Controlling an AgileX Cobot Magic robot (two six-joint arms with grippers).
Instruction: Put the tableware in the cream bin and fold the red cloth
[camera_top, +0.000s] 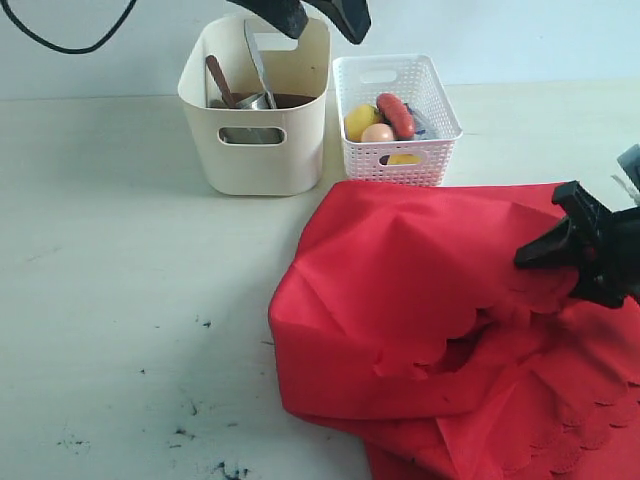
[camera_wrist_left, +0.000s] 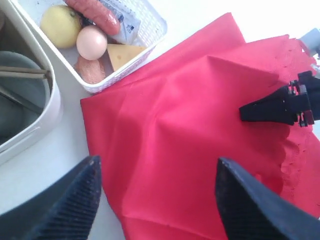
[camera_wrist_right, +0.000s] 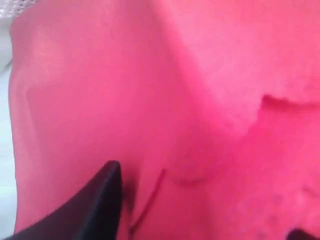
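I see the red cloth (camera_top: 400, 270) rumpled and partly doubled over on the right of the table, its far edge up against the white basket (camera_top: 395, 165), with the cream bin (camera_top: 255, 160) just beside that basket. My left gripper (camera_wrist_left: 157, 165) hangs partly open above the cloth, and my right gripper (camera_top: 540, 228) sits low over the cloth's right side with its fingers apart. A spoon (camera_top: 218, 80), knife (camera_top: 257, 60) and cup (camera_top: 258, 102) stand inside the bin.

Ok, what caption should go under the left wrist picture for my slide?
Partly open left gripper above the rumpled red cloth, white food basket beside it.
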